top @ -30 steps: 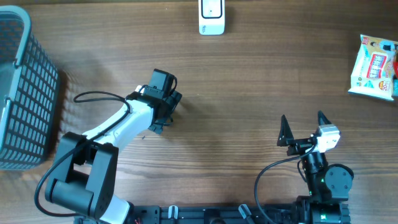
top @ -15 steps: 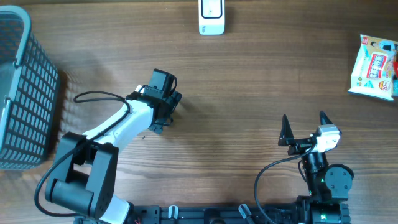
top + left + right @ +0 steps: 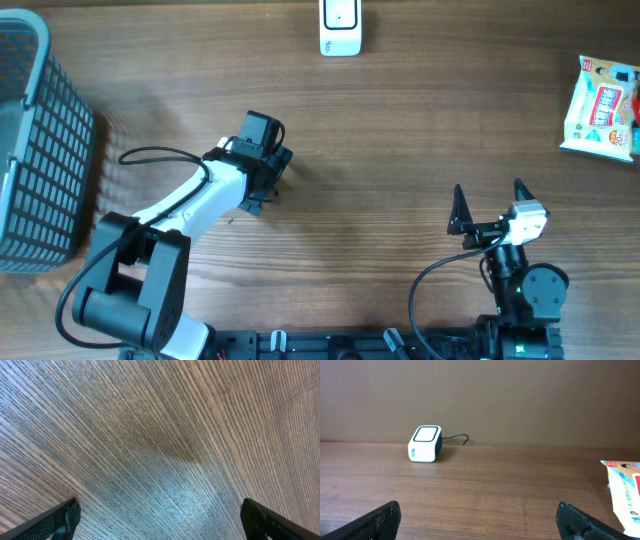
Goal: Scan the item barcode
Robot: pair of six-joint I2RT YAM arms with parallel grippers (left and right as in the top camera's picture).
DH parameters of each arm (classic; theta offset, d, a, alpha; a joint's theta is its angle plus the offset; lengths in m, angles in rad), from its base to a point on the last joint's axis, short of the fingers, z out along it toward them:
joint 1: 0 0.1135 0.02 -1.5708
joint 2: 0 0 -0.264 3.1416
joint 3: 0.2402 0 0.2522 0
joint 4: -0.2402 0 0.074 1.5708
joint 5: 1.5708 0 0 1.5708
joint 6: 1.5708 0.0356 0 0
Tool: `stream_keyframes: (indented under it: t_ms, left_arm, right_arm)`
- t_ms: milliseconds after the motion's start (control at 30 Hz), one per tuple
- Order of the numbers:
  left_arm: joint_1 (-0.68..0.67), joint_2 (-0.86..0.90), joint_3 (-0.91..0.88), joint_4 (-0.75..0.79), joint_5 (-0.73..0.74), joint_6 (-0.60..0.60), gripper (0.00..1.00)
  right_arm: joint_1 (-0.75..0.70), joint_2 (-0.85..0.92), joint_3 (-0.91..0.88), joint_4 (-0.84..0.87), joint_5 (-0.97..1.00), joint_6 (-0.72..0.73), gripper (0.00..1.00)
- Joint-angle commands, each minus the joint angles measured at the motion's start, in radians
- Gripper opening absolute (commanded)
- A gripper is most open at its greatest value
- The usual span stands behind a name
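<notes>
Brown wood grain fills the desk (image 3: 400,120), and both arms hang over it with nothing in their grasp. Over at the far right edge lies the item to be scanned, a snack packet (image 3: 601,106), lying flat with its printed face up, right up against another item at the picture's edge; the right wrist view catches only its corner at the frame's edge. The scanner (image 3: 340,27), a small white box with a dark back and a cable trailing behind, sits at the far middle of the desk, its window tilted up toward the room. The right gripper (image 3: 488,203) waits low near its base, jaws spread wide and empty, pointing out toward the scanner rather than at the packet. The left gripper (image 3: 268,172) hovers mid-desk, jaws likewise spread, and its own camera shows bare wood between them. A grey mesh basket (image 3: 40,150) stands at the left edge, well away from the action. That packet looks light, soft and crinkly, likely slick film that can buckle or slide if pinched in the middle, so I'd judge the best hold is along a sealed edge or a corner, leaving the flat faces uncovered. Where the barcode sits cannot be told; it may be underneath.
</notes>
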Motion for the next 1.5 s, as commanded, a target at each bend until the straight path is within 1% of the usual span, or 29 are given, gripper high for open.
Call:
stream_keyframes:
  t_ms: [0, 367, 533, 600, 667, 700, 767, 900, 967, 1100, 1300, 1400, 1467]
  left_arm:
    - [0.005, 0.006, -0.010, -0.001, -0.017, 0.001, 1.00]
    - [0.005, 0.006, -0.010, -0.002, -0.018, 0.001, 1.00]
    - [0.005, 0.009, -0.010, -0.217, -0.018, 0.001, 1.00]
    - [0.004, 0.018, -0.010, -0.258, -0.017, 0.001, 1.00]
    - [-0.011, 0.018, -0.010, -0.253, -0.020, 0.003, 1.00]
    - [-0.030, 0.017, -0.010, -0.228, -0.034, 0.050, 1.00]
    - [-0.072, 0.010, -0.010, -0.140, -0.061, 0.209, 1.00]
    - [-0.172, -0.014, -0.010, 0.126, -0.074, 0.642, 1.00]
    - [-0.196, -0.026, -0.010, 0.164, -0.074, 0.747, 1.00]
    - [-0.193, -0.088, -0.010, 0.134, -0.073, 0.803, 1.00]
    - [-0.135, -0.283, -0.016, 0.025, -0.077, 0.940, 1.00]
    - [-0.091, -0.406, -0.076, 0.026, -0.076, 0.988, 1.00]
    - [-0.066, -0.480, -0.132, 0.026, -0.076, 0.990, 1.00]
  right_arm:
    - [-0.004, -0.014, -0.002, 0.004, 0.014, -0.011, 1.00]
    - [-0.004, -0.014, -0.002, 0.004, 0.014, -0.011, 1.00]
    - [-0.004, -0.014, -0.002, 0.004, 0.014, -0.011, 1.00]
    - [-0.004, -0.014, -0.002, 0.004, 0.014, -0.011, 1.00]
    - [-0.004, -0.014, -0.002, 0.004, 0.014, -0.011, 1.00]
    - [-0.004, -0.014, -0.002, 0.004, 0.014, -0.010, 1.00]
    - [-0.004, -0.014, -0.002, 0.004, 0.014, -0.010, 1.00]
    - [-0.004, -0.014, -0.002, 0.004, 0.014, -0.011, 1.00]
    - [-0.004, -0.014, -0.002, 0.004, 0.014, -0.011, 1.00]
    - [-0.004, -0.014, -0.002, 0.004, 0.014, -0.011, 1.00]
    - [-0.004, -0.014, -0.002, 0.004, 0.014, -0.011, 1.00]
    - [-0.004, -0.014, -0.002, 0.004, 0.014, -0.011, 1.00]
    - [-0.004, -0.014, -0.002, 0.004, 0.014, -0.010, 1.00]
